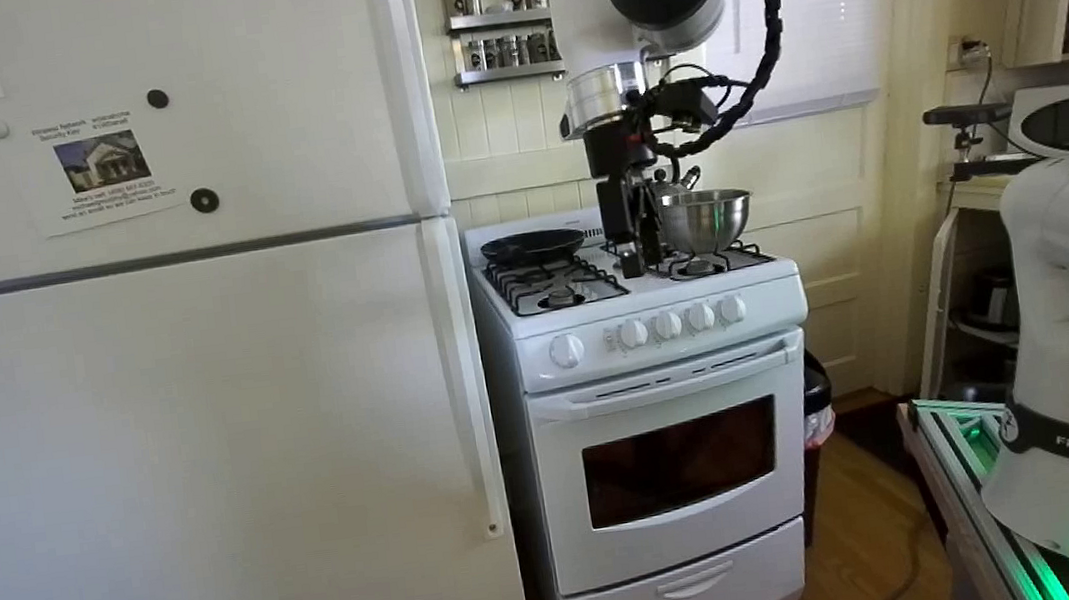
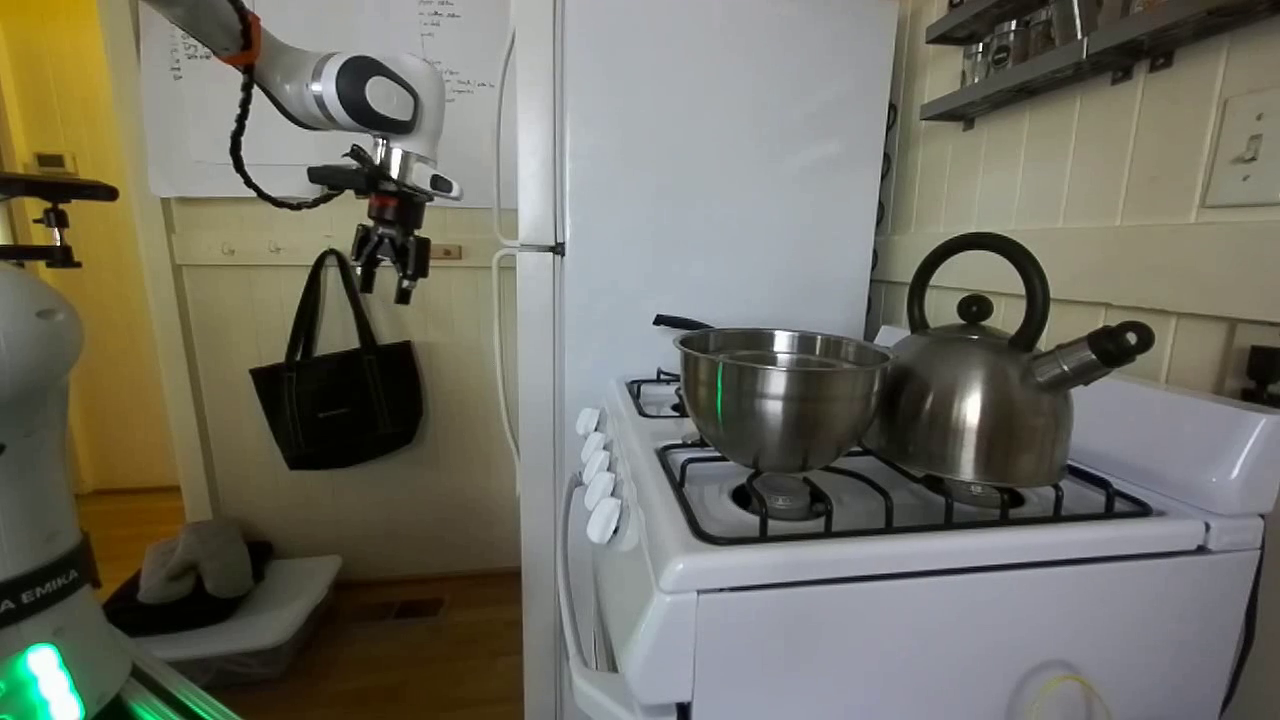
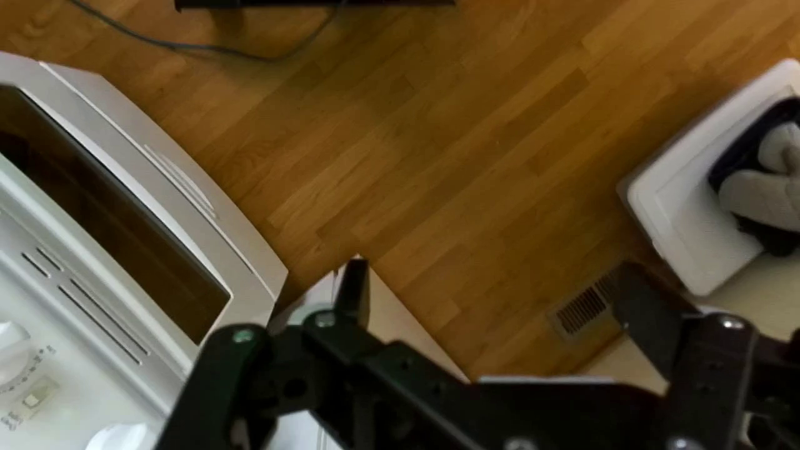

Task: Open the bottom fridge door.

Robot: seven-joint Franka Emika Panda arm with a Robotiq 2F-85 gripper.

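Currently I am hovering with my black two-fingered jaws pointing downward, and I am holding them spread: open air is showing between their tips. The tall, plain white bottom fridge door (image 1: 210, 458) is sitting shut directly below the shorter white freezer door (image 1: 292, 116), which is bearing paper sheets (image 1: 103, 178) and round magnets (image 1: 157, 98). The bottom door's long white handle (image 1: 466, 378) is running down the edge nearer the white gas stove (image 1: 602, 363), and my jaws are hanging apart from that handle. On the stove, a round stainless-steel bowl (image 2: 785, 415) is standing upright toward the front; a black-handled brushed-steel kettle (image 2: 970, 410) is resting behind it, and I cannot tell whether the two are touching. A round black frying pan (image 1: 534, 248) is lying toward the rear, on the side nearer the fridge door. Meanwhile a black tote bag (image 2: 340, 410) is hanging on the pale panelled wall (image 2: 460, 480), and a white-lidded plastic box (image 3: 675, 200) is standing on the brown wooden floor (image 3: 437, 156).
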